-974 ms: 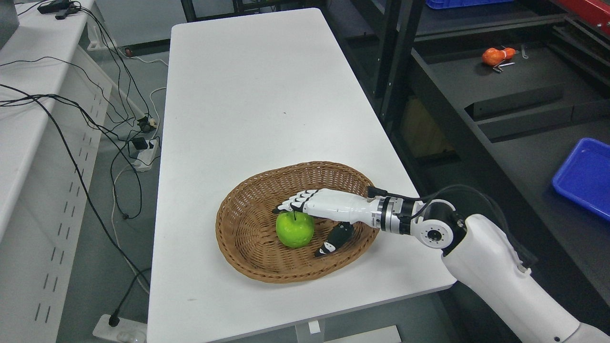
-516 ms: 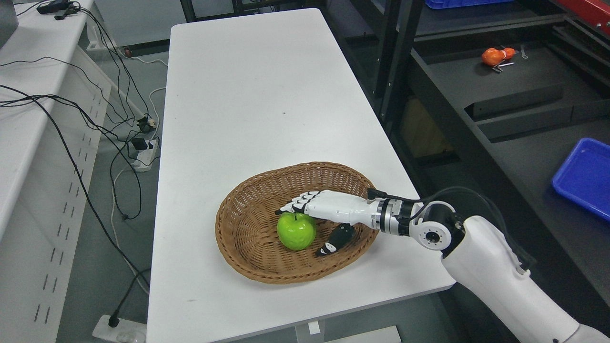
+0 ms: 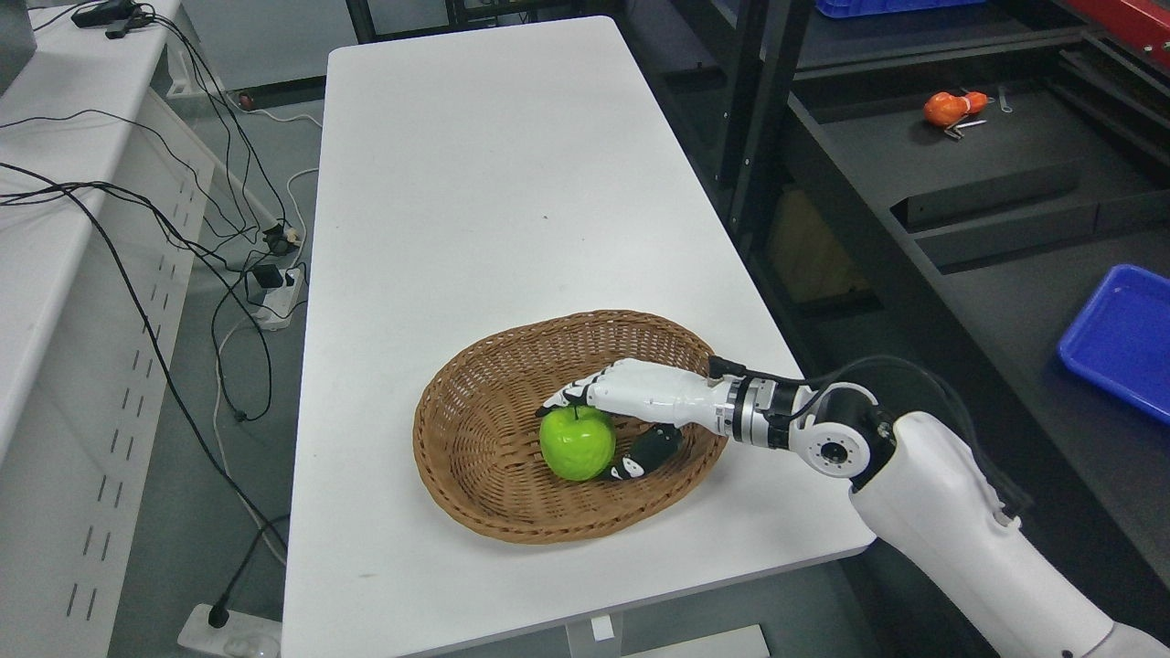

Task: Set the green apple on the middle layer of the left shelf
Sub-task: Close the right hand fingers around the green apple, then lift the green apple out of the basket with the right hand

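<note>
A green apple [image 3: 574,448] lies in a brown wicker basket [image 3: 466,439] near the front edge of a white table [image 3: 475,183]. My right hand [image 3: 586,437] reaches into the basket from the right. Its fingers [image 3: 571,395] curl over the apple's top and far side, and its black-tipped thumb [image 3: 631,466] presses against the apple's near right side. The apple still rests on the basket's floor. My left arm does not show.
A dark shelf unit stands to the right of the table, holding an orange object [image 3: 951,107] and a blue tray [image 3: 1120,338]. A blue bin [image 3: 877,5] sits higher up. Cables and a power strip [image 3: 274,302] lie on the floor at left, beside a white bench [image 3: 55,228].
My right hand's thumb has closed in against the apple and the fingers have curled over it. The apple has shifted slightly to the right in the basket.
</note>
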Robot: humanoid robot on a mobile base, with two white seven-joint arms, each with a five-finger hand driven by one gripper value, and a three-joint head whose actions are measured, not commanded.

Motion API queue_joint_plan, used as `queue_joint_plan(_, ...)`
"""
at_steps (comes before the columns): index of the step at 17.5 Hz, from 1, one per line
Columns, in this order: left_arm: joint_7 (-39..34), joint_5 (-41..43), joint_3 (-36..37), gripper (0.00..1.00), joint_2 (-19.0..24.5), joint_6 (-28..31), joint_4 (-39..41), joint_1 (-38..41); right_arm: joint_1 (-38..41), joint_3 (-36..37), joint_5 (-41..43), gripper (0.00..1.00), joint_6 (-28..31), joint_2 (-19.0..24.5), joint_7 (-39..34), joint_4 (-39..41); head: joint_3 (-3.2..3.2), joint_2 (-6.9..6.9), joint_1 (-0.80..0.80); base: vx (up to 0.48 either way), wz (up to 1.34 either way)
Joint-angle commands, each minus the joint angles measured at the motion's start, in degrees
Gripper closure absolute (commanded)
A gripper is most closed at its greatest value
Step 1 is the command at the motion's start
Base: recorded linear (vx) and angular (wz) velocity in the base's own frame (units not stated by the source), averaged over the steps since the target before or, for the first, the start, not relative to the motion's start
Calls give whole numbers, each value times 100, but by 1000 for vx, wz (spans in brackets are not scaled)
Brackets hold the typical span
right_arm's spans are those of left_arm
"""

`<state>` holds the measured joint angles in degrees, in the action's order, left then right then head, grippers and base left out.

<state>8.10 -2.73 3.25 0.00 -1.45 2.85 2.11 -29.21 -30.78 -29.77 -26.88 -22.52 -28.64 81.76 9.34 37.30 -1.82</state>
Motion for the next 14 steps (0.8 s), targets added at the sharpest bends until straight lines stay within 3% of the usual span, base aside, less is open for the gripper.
queue_joint_plan(1, -2, 0, 0, 0, 100, 4, 5, 0, 21, 1054, -12, 100, 7, -270, 95, 209, 0, 0, 0, 0, 0)
queue_joint_plan(4, -2, 0, 0, 0, 100, 4, 5, 0, 415, 2151, -11, 100, 69, -149, 288, 664, 0, 0, 0, 0, 0)
queue_joint_plan(7, -2, 0, 0, 0, 100, 4, 5, 0, 688, 3058, -475, 100, 778, 580, 1734, 771, 0, 0, 0, 0, 0)
queue_joint_plan(10, -2, 0, 0, 0, 100, 4, 5, 0, 829, 3157, -1338, 100, 1780, 740, 3221, 771, 0, 0, 0, 14, -6)
queue_joint_plan(14, -2, 0, 0, 0, 100, 4, 5, 0, 1321, 3183, -1330, 100, 1976, 1091, 3480, 1113, 0, 0, 0, -13, -17)
